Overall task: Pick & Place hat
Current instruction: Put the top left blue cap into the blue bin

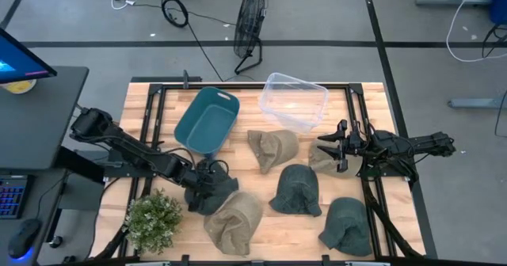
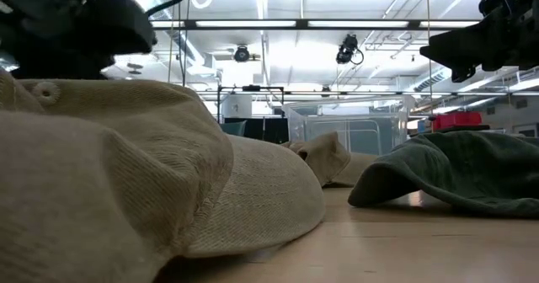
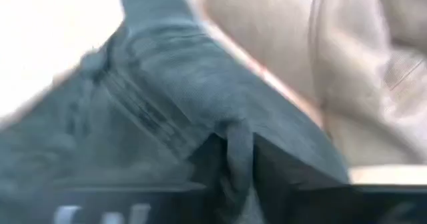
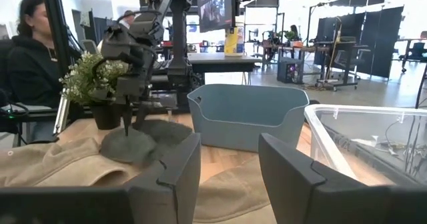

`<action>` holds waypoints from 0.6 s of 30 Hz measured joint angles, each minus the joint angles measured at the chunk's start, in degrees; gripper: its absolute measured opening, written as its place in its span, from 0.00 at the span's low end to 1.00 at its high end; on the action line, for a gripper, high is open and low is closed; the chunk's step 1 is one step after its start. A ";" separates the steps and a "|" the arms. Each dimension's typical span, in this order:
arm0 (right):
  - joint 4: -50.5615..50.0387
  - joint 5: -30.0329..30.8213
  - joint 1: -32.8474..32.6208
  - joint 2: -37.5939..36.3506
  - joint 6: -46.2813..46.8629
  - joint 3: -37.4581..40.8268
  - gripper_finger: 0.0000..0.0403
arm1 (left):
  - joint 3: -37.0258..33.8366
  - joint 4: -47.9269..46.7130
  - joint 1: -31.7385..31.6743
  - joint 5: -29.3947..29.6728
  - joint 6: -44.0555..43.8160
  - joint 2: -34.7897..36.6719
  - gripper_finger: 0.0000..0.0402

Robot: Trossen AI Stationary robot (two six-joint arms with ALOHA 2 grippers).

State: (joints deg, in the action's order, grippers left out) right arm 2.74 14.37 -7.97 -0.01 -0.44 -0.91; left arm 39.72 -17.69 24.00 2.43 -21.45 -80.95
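Several hats lie on the wooden table, some tan and some dark green. My left gripper (image 1: 203,182) is shut on the dark green hat (image 1: 215,195) near the table's near-left part; in the right wrist view that hat (image 4: 137,141) rises to a peak under the gripper (image 4: 126,117). My right gripper (image 4: 230,177) is open and hovers level above a tan hat (image 1: 323,161) at the table's right, touching nothing. Other hats rest flat: tan (image 1: 273,147), tan (image 1: 234,220), green (image 1: 297,191), green (image 1: 346,226). My left gripper pinches a raised fold of the dark green hat's crown (image 3: 237,154) between its two fingers, coming from above and pointing down. The cloth is drawn up into a narrow peak (image 4: 127,125), while the hat's lower edge stays on the table.
A teal bin (image 1: 207,122) and a clear plastic bin (image 1: 295,100) stand at the table's far side. A small potted plant (image 1: 153,218) stands at the near-left corner, close to my left arm. A person (image 4: 30,51) sits beyond the table's left side.
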 joint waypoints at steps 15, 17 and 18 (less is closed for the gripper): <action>0.02 0.12 0.00 0.00 0.00 0.00 0.38 | 31.05 -34.97 -1.53 20.53 10.09 5.05 0.03; 0.00 0.14 0.00 0.00 -0.01 0.00 0.38 | 33.87 -37.90 -3.58 24.67 12.00 5.07 0.03; 0.01 0.14 0.00 0.00 -0.03 0.00 0.38 | 34.68 -39.49 -5.07 25.53 13.17 5.07 0.03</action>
State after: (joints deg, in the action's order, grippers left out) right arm 2.75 14.52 -7.97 -0.01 -0.47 -0.91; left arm 74.40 -57.18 18.93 27.96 -8.28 -75.88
